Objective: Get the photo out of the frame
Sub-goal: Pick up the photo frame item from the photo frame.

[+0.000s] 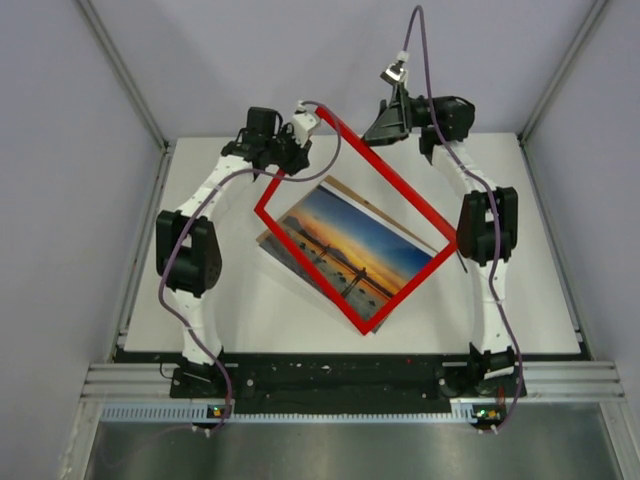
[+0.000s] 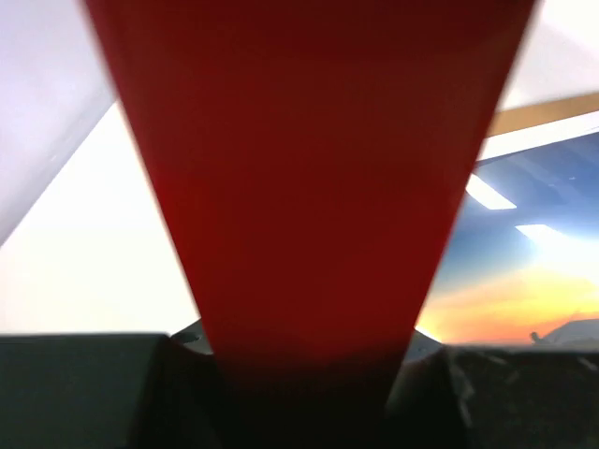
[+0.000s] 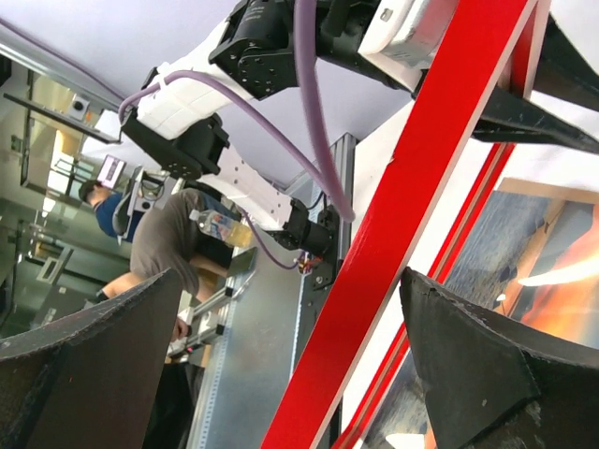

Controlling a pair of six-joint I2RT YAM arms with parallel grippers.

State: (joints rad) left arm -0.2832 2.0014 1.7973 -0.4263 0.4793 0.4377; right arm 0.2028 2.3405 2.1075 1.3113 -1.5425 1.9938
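**Red frame [image 1: 395,180] tilted up, photo [image 1: 350,245] lying free on the bench [image 1: 250,310]**

The left fingers [image 2: 84,393] are clamped on the frame's far-left corner, holding that end high, while its near corner sits low toward the bench's near edge. The right fingers [image 3: 84,365] are spread wide to either side of the far rail and touch nothing. The sunset photo lies flat at mid-bench on its brown backing board [image 1: 266,240] (seen through the empty opening), apparently out of the frame. The separation looks all but done. What seems left is carrying the frame clear and setting it down apart from the print.
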